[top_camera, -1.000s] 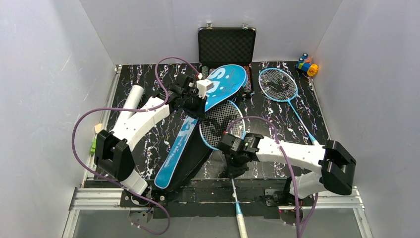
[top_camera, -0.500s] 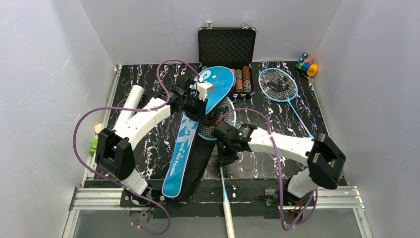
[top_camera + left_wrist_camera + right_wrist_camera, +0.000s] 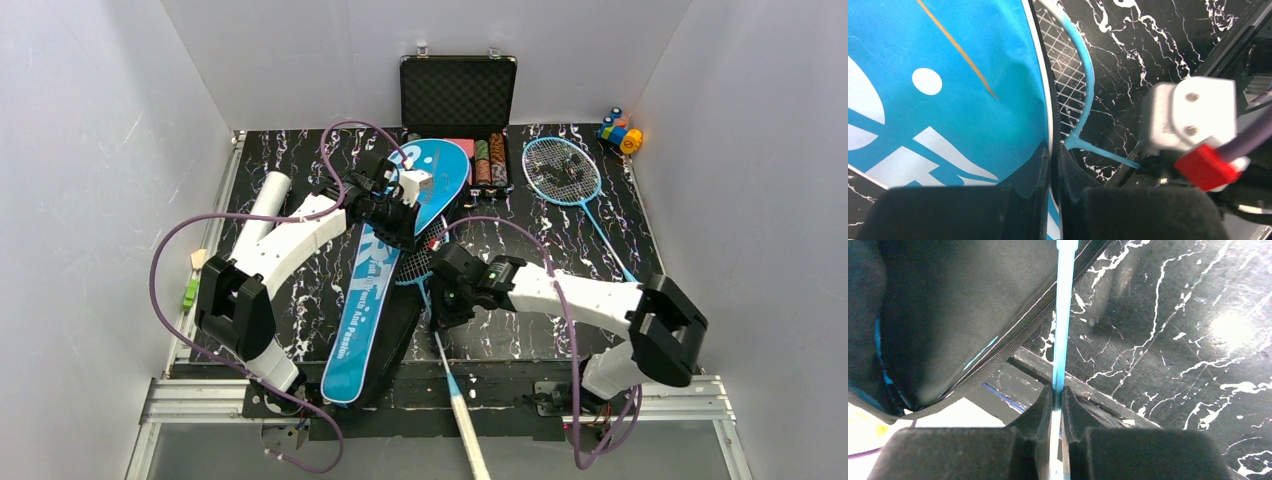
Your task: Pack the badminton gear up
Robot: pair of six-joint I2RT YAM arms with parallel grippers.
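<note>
The long blue bag lies diagonally in the middle, its black inside open. My left gripper is shut on the edge of the bag's blue top flap and holds it up. My right gripper is shut on the thin shaft of a light-blue racket. The racket's head lies partly under the lifted flap, and its frame shows in the left wrist view. Its handle sticks out past the table's near edge. A second racket lies at the back right. A white tube lies at the left. No shuttlecock shows.
An open black case with poker chips stands at the back centre, just behind the bag's top. Colourful toy blocks sit in the back right corner. White walls enclose the table on three sides. The rail runs along the near edge.
My right gripper has carried the racket left, and its head has slid further under the flap. The flap in my left gripper has shifted left, uncovering the poker chips.
</note>
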